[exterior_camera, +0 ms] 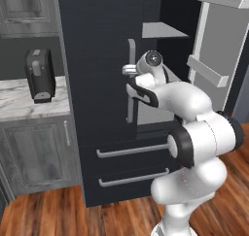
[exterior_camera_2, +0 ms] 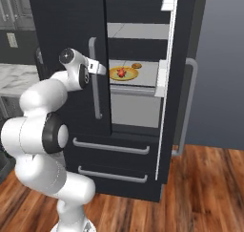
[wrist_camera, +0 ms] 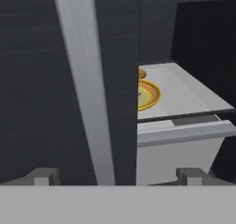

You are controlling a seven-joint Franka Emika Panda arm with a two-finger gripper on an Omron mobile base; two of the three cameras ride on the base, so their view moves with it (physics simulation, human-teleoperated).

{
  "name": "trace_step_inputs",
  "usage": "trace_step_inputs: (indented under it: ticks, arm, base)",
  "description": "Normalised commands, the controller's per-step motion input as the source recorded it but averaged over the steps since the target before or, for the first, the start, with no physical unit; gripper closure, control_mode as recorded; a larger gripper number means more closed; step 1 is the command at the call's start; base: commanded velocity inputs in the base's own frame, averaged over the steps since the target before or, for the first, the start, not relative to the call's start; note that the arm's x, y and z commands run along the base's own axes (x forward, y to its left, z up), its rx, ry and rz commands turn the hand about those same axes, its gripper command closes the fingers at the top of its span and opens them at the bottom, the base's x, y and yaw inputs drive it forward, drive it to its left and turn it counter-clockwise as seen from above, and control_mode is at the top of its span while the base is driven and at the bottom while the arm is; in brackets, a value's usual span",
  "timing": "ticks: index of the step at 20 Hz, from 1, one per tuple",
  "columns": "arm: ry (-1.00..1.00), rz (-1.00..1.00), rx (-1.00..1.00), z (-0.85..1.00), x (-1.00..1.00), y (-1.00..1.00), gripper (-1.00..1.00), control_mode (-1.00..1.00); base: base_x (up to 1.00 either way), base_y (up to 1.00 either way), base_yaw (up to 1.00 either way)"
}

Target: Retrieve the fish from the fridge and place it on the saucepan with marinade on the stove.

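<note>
Fish (exterior_camera_2: 121, 72) likely light, small, perhaps slick; judged best pinched across its middle from above. Left to right: coffee maker (exterior_camera: 40, 75) on marble bench (exterior_camera: 19, 101), closed left fridge (exterior_camera_2: 66, 35) door with grey handle (exterior_camera_2: 96, 78), gripper (wrist_camera: 117, 174) facing it, jaws spread and empty. Fish sits on yellow-rimmed plate (exterior_camera_2: 129, 77) on shelf (wrist_camera: 184, 91), brown item (exterior_camera_2: 137, 65) beside. Closed door edge blocks a straight reach

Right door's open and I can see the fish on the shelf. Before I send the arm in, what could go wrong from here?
The gripper sits in front of the closed left door, beside its handle; a straight reach could clip the door's edge.

The fish is small and lies on a yellow-rimmed plate, so the fingers may catch the plate.

A small brown item beside it could get knocked.
</note>
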Motion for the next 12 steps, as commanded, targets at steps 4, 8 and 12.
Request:
trace_step_inputs:
  ticks: [4, 8, 12]
  arm:
    - [0.0, 0.0, 0.0, 0.0, 0.79, 0.15, -1.0, -1.0]
    - [-0.03, 0.0, 0.0, 0.0, 0.75, 0.1, -1.0, -1.0]
    - [-0.11, 0.0, 0.0, -0.03, 0.62, 0.0, -1.0, -1.0]
  base:
    - [0.0, 0.0, 0.0]
    - [0.0, 0.0, 0.0]
    - [0.0, 0.0, 0.0]
